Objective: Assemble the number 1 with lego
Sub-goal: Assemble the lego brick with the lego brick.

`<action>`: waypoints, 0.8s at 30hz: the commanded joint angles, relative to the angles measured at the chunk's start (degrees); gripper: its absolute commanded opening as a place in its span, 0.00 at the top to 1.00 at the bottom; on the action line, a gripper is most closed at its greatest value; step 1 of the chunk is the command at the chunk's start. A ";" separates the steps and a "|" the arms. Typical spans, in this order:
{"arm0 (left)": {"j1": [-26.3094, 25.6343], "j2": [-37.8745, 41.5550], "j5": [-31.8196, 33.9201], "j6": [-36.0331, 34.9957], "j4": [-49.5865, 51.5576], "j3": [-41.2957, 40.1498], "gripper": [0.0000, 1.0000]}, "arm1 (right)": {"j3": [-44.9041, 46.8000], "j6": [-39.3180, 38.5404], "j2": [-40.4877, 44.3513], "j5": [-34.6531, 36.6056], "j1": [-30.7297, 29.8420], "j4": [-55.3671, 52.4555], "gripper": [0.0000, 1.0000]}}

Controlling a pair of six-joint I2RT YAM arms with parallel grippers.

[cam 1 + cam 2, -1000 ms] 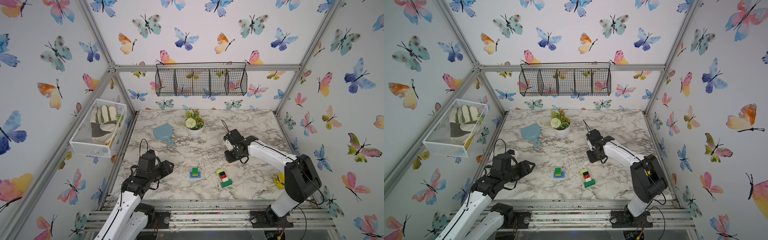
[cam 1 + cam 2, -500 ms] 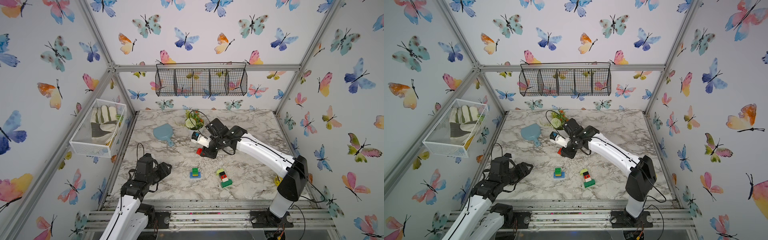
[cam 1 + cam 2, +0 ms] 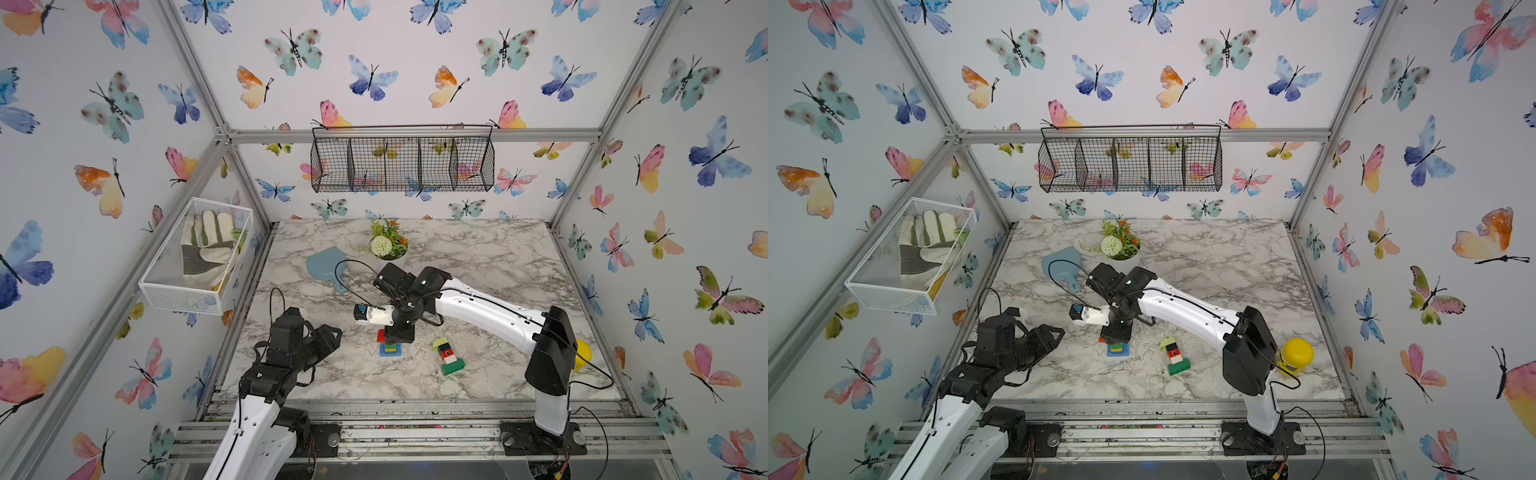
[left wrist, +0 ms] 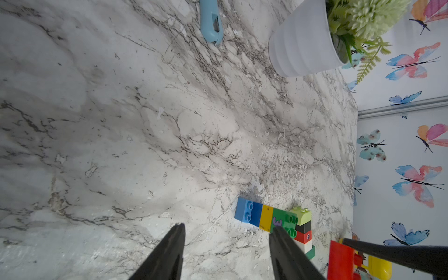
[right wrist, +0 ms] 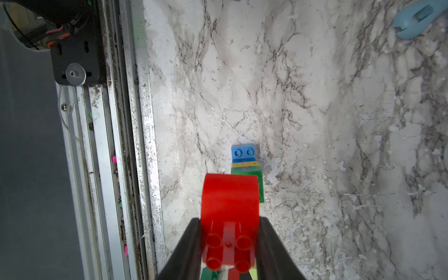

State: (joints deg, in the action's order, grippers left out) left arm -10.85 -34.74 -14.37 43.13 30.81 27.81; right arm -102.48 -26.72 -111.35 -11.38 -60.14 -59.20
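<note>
At the left, the left jaws stand spread and empty over the desk [image 3: 478,257]. At centre, the right jaws pinch a rounded red brick [image 5: 230,201] just above the upright blue-yellow-green stack [image 3: 390,350]. I judge this the stacking step: line up the studs, then press down. Right of that lies a 5-brick strip [image 3: 448,356], lime to green.

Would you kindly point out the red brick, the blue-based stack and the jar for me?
red brick [image 5: 230,198]: right wrist view, on its curved red face.
stack [image 4: 266,215]: left wrist view, on its yellow middle band.
jar [image 3: 1296,351]: a top view, on its yellow lid.
</note>
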 commanded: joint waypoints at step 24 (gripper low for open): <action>0.42 -1.29 -0.22 -0.86 2.33 0.62 0.40 | -5.03 -3.84 -8.40 9.00 -1.82 -3.13 0.76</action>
State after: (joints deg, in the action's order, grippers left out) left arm -10.81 -36.12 -14.41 43.29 32.05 27.70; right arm -106.67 -29.69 -118.48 -3.16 -61.60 -61.08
